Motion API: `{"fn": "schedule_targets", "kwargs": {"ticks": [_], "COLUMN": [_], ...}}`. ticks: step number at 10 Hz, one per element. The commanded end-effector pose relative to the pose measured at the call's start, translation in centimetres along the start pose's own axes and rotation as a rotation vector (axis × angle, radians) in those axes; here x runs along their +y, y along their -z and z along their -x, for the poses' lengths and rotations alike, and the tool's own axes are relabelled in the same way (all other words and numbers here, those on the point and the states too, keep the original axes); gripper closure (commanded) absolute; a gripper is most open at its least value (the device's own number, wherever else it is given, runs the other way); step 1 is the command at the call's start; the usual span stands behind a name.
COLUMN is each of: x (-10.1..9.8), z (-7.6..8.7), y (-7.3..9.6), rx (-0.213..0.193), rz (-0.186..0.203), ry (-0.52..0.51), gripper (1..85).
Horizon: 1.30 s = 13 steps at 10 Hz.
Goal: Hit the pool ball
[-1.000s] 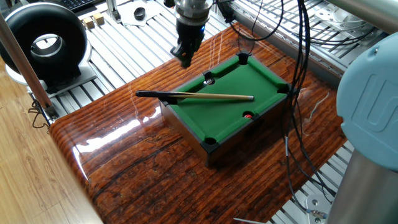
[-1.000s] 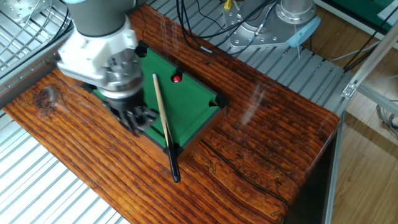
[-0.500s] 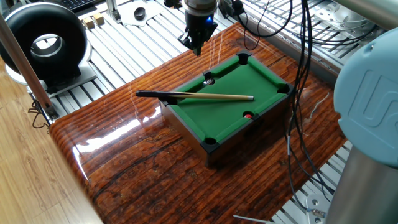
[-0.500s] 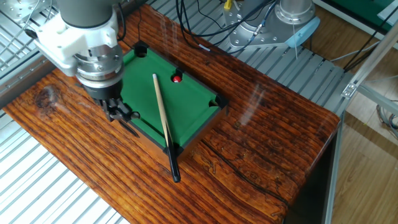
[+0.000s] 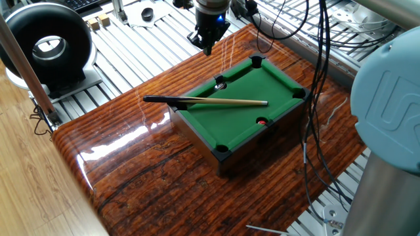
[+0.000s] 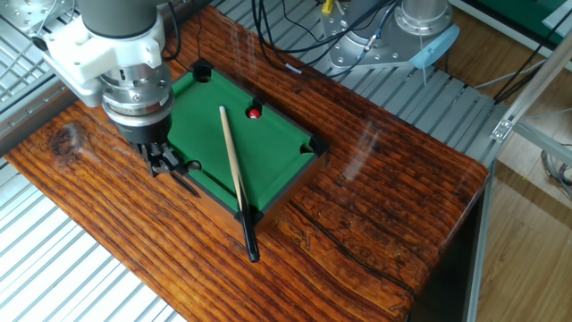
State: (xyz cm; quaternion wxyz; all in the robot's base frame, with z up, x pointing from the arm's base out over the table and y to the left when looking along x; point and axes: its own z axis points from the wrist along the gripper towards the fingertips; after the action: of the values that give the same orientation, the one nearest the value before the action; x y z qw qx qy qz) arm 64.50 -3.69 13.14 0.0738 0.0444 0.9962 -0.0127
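The pool ball [image 5: 262,121] is a tiny red sphere in a middle pocket of the miniature pool table [image 5: 231,118], close to the near long rail. It also shows in the other fixed view [image 6: 255,113]. A wooden cue stick [image 5: 216,101] with a black butt lies across the table and sticks out over one end. It also shows in the other fixed view [image 6: 234,174]. My gripper [image 5: 209,46] hangs above the wooden tabletop beyond the table's far long side, clear of cue and ball. Its fingers look closed to a point and hold nothing. It also shows in the other fixed view [image 6: 167,165].
A black ring-shaped device [image 5: 46,46] stands at the back left on the slatted aluminium bench. Black cables [image 5: 315,78] hang over the pool table's right end. The arm's large light-blue housing [image 5: 387,124] fills the right edge. Small wooden blocks [image 5: 98,21] lie far back.
My gripper has moved from near the table's far middle pocket back and away, beyond the table's edge, and turned. The cue and the red ball have not moved.
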Motion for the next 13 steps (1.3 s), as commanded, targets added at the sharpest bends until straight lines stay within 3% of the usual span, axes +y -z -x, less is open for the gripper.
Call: {"fn": "schedule_targets", "kwargs": {"ticks": [1,13], "x": [0.32,0.4], "z": [0.34,0.53], "y": [0.11,0.21], "rx": [-0.011,-0.022], "rz": [0.017,0.015], "ry": [-0.016,-0.025], "gripper": [84.7,84.7]}}
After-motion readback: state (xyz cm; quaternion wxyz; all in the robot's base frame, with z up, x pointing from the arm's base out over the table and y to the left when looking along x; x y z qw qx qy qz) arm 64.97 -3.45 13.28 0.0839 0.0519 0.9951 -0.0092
